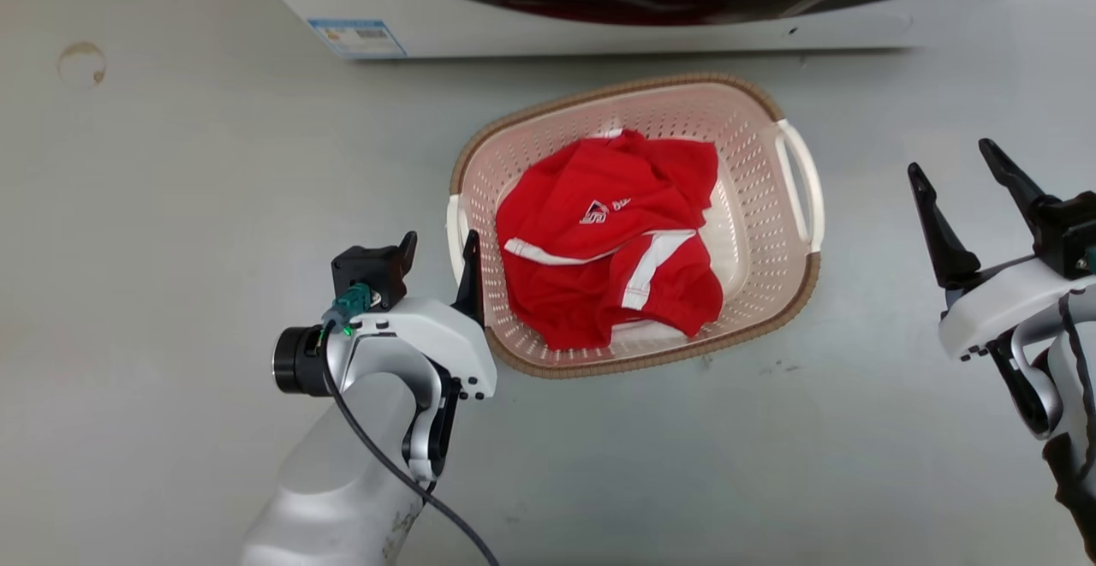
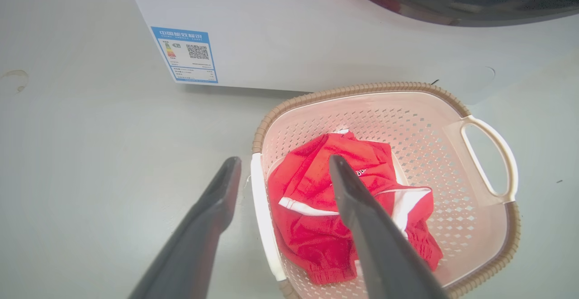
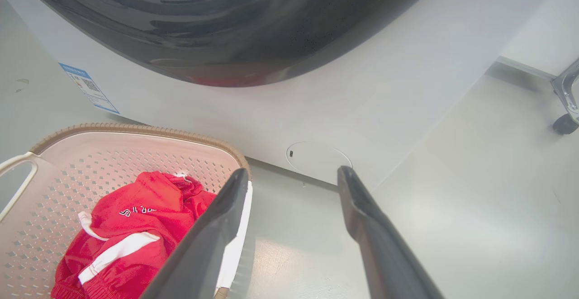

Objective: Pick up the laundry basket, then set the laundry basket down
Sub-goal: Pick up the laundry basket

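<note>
Barely started, by the look of it. Laundry basket (image 1: 758,206) sits on floor (image 1: 171,309) right by washing machine (image 1: 599,35), red shirt (image 1: 599,241) inside. Left gripper (image 1: 439,241) wide open, straddling left handle (image 1: 451,223), gripping nothing. Right gripper (image 1: 950,159) wide open, empty, apart from right handle (image 1: 805,181). Lift and set-down both left.

Laundry area: washing machine (image 1: 599,26), laundry basket (image 1: 771,232), grey floor (image 1: 214,206).

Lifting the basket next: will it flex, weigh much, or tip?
Probably stiff: the basket is moulded plastic with a thick rim. Likely light, holding one crumpled red garment. It may tip if lifted one-sided: the left gripper is at its edge, the right gripper stands apart.
</note>
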`<state>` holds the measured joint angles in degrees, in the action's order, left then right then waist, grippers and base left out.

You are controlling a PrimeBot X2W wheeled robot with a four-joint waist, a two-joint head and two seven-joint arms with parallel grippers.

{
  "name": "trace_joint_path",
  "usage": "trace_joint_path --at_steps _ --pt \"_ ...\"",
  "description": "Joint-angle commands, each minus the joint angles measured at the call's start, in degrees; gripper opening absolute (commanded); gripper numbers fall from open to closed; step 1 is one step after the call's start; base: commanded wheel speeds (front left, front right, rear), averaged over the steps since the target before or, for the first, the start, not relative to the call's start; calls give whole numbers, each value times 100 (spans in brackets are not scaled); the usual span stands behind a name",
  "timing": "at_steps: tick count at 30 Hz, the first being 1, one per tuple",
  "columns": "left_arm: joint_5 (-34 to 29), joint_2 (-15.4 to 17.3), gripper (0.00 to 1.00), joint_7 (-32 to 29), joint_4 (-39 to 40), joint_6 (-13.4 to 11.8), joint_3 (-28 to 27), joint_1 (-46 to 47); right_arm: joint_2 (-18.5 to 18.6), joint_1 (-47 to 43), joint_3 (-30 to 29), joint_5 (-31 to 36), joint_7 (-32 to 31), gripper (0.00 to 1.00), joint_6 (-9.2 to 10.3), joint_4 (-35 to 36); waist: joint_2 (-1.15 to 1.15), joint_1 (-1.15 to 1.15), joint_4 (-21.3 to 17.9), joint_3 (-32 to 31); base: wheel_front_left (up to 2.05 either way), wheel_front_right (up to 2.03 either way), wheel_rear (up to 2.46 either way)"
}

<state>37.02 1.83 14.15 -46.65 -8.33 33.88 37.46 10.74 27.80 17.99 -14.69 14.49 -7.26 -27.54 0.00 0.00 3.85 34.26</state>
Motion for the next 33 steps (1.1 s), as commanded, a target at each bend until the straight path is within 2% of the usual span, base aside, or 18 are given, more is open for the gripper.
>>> trace_joint_path --at_steps 1,5,13,33 --pt "233 105 100 60 -76 -91 56 223 161 74 148 -63 51 100 -23 -4 0 0 82 329 0 0 0" --pt "730 105 100 71 -293 -158 470 561 230 259 266 -121 51 100 -23 -76 0 0 121 668 0 0 0" --pt "1234 105 100 82 -453 -255 961 945 321 457 392 -123 51 100 -23 -94 0 0 193 1077 0 0 0" --pt "1913 105 100 85 -208 -497 1648 1366 394 669 553 -208 51 100 -23 -170 0 0 450 1676 0 0 0"
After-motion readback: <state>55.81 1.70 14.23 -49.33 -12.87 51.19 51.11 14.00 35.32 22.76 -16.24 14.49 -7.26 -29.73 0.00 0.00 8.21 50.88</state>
